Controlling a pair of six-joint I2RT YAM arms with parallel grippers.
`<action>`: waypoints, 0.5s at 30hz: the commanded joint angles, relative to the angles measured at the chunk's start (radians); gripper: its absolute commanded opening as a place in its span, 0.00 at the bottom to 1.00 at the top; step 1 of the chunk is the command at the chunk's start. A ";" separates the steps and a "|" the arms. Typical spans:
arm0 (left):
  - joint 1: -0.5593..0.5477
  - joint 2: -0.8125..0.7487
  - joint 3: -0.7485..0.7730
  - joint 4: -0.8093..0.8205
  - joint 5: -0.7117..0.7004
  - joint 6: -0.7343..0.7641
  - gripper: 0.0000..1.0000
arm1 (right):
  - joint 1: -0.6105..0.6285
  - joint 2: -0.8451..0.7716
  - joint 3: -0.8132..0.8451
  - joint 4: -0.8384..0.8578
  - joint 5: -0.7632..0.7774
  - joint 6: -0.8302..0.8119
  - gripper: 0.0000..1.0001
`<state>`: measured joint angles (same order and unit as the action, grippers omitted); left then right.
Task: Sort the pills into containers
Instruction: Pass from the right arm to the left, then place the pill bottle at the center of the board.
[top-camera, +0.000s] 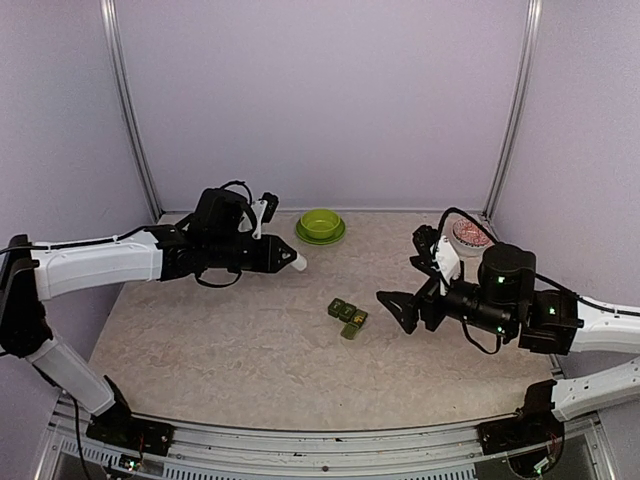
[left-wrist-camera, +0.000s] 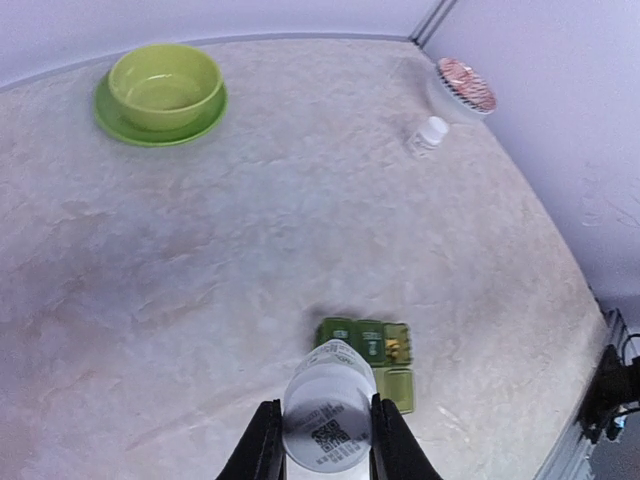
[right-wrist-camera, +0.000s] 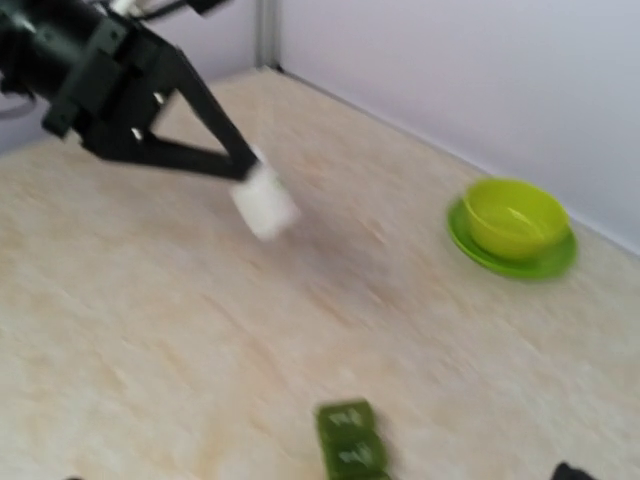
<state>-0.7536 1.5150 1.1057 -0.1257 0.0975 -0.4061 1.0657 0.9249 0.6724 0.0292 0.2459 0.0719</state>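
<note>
My left gripper (top-camera: 287, 261) hangs above the table, left of centre, shut on a small white bottle (left-wrist-camera: 328, 405) that points toward the containers. The containers are a dark green pill box (top-camera: 347, 316) lying near the table's middle. In the left wrist view the pill box (left-wrist-camera: 368, 342) shows two lids closed and its right end lid flipped open, with small yellowish specks that look like pills (left-wrist-camera: 393, 347) inside. My right gripper (top-camera: 394, 311) stands open just right of the box, nothing between its fingers. The right wrist view is blurred and shows the pill box (right-wrist-camera: 350, 442) and the held bottle (right-wrist-camera: 265, 205).
A lime green bowl on a green saucer (top-camera: 320, 225) stands at the back centre. A white dish with pinkish contents (top-camera: 470, 236) sits at the back right, with a small white bottle (left-wrist-camera: 430, 133) beside it. Walls close in the back and sides.
</note>
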 joint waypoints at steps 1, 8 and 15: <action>0.053 0.053 0.041 -0.060 -0.100 0.023 0.13 | -0.030 -0.031 -0.040 -0.024 0.063 0.017 1.00; 0.127 0.177 0.117 -0.088 -0.128 0.045 0.13 | -0.057 -0.052 -0.088 -0.030 0.163 0.023 1.00; 0.166 0.295 0.211 -0.124 -0.165 0.072 0.13 | -0.103 -0.047 -0.126 -0.042 0.269 0.065 1.00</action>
<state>-0.6037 1.7596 1.2537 -0.2192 -0.0208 -0.3649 0.9924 0.8886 0.5739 -0.0032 0.4335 0.0998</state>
